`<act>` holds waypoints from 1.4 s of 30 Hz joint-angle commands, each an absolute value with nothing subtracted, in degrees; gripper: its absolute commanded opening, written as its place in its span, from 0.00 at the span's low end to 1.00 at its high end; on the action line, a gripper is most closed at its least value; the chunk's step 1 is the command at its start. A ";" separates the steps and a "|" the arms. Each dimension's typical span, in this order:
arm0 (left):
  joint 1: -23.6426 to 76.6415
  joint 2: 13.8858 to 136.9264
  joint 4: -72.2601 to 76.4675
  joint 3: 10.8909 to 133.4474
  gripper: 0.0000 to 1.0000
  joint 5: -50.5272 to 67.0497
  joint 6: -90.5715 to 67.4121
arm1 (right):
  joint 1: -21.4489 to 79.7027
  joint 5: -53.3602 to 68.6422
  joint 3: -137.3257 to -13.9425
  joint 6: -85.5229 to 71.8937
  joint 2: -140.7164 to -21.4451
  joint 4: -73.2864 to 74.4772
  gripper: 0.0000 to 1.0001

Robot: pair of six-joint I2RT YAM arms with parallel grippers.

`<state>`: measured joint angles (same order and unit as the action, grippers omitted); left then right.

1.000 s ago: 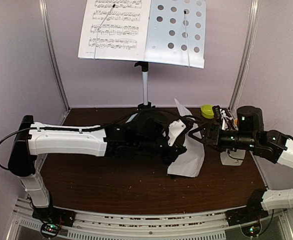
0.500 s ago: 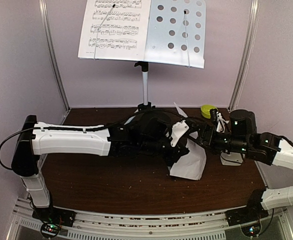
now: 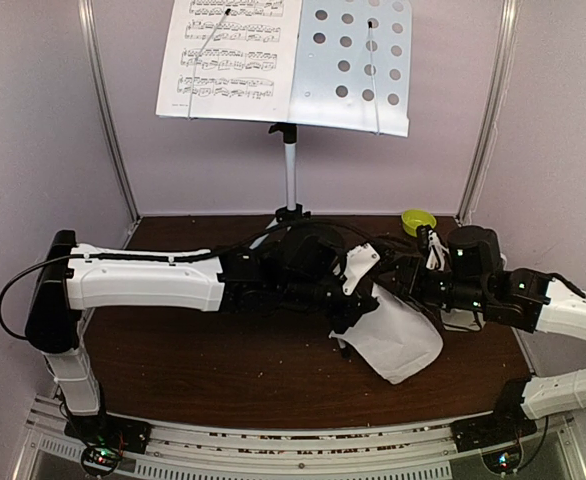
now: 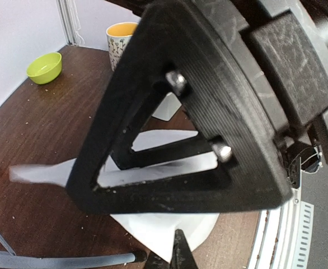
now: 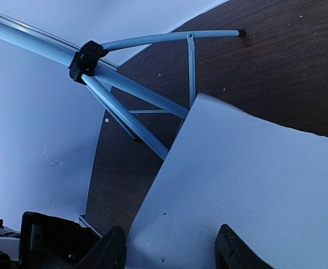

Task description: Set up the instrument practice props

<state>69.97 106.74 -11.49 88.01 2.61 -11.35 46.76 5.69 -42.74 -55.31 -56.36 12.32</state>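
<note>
The loose sheet hangs over the middle of the bench, pinched in the closed left tool, with the right tool part-open around its edge. If the right one clamps while both pull, the paper could crease, tear or slip free

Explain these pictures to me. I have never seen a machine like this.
Two robot arms are bolted at the near edge of a table. The overhead picture looks down from behind them: left arm, right arm. The other two pictures come from cameras on each wrist. At the back stands a music stand with one sheet-music page on it. A green bowl and a mug sit on the table. The left tool is shut and appears to hold a loose page; the right tool is open, its fingers either side of that page's edge.
</note>
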 commanded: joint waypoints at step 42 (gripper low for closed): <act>63.94 74.44 16.20 53.96 0.00 19.39 -16.63 | 31.55 40.68 -20.23 -71.62 -50.73 -43.03 0.85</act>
<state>64.45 75.44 8.69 55.16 14.06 -15.16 31.62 37.63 -17.56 -68.34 -50.26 -33.74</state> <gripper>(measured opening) 0.004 0.930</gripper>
